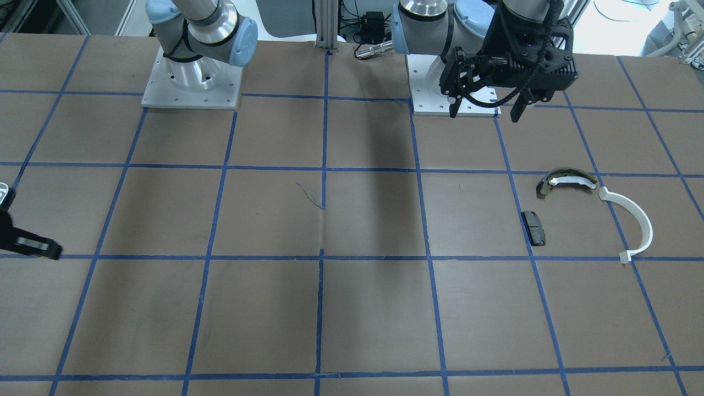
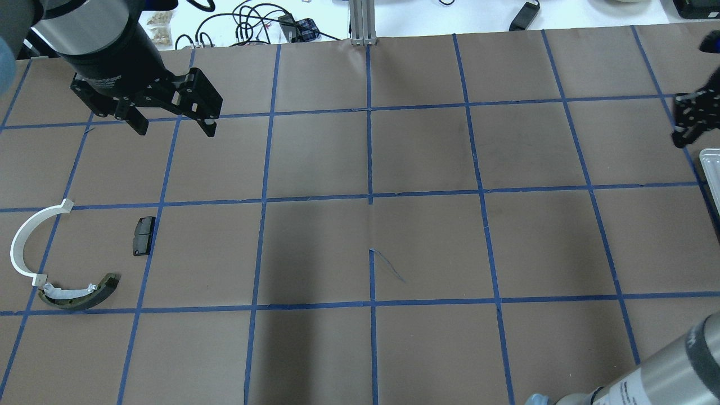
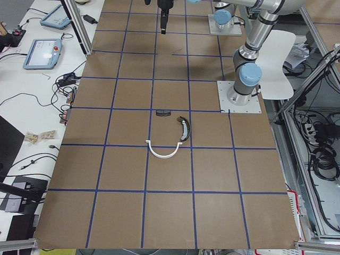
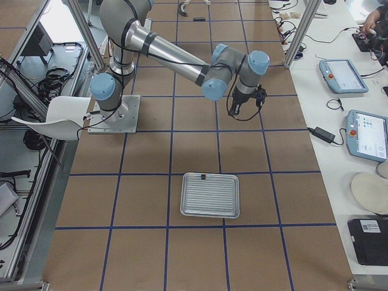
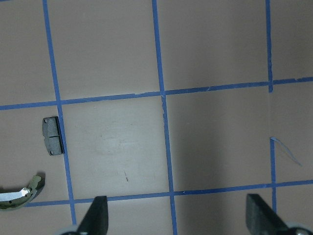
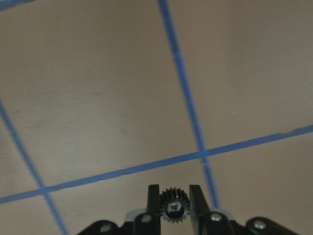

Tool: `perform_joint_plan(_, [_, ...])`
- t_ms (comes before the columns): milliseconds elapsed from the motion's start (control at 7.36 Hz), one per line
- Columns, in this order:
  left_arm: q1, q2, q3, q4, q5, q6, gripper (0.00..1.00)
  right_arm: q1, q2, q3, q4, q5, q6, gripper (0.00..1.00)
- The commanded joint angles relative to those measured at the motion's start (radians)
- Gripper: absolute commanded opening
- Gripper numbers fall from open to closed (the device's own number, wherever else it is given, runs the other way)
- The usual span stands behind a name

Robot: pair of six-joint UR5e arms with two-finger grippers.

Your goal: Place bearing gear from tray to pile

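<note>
My right gripper [image 6: 172, 195] is shut on a small black toothed bearing gear [image 6: 172, 209] and holds it above the brown table. It shows at the right edge of the overhead view [image 2: 687, 122], beyond the tray [image 4: 185, 195]. The pile lies on my left side: a white half-ring strip [image 2: 22, 247], an olive-and-white brake shoe [image 2: 79, 293] and a black pad [image 2: 143, 235]. My left gripper [image 2: 171, 126] is open and empty, high above the table beyond the pile. Its wrist view shows the pad [image 5: 53, 136] and the shoe's end [image 5: 19, 193].
The ribbed metal tray sits on my right side, its corner at the overhead view's edge [image 2: 711, 169]. A tiny dark part [image 4: 204, 176] lies at its far rim. Blue tape lines grid the brown table [image 2: 371, 247]. Both arm bases [image 1: 192, 82] stand at the robot's edge.
</note>
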Motion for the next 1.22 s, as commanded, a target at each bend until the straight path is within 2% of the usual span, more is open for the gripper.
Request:
perform_joint_plan(0, [0.001,-0.001,0.000,0.001,0.000,0.002,1.00,0.284,0.001,0.018,-0.003,0.073,0.421,0.00])
perform_joint_plan(272, [0.001,-0.001,0.000,0.002,0.001,0.008,1.00,0.467,0.022,0.050,-0.072,0.141,0.642,0.00])
perform_joint_plan(680, [0.001,0.001,-0.001,0.001,0.007,0.011,1.00,0.662,0.059,0.177,-0.342,0.228,0.851,0.00])
perform_joint_plan(816, [0.000,-0.001,0.000,0.002,0.001,0.006,1.00,0.702,0.081,0.196,-0.393,0.227,0.900,0.00])
perform_joint_plan(1087, [0.001,0.002,0.000,0.001,0.003,0.009,1.00,0.738,0.124,0.199,-0.398,0.227,0.933,0.00])
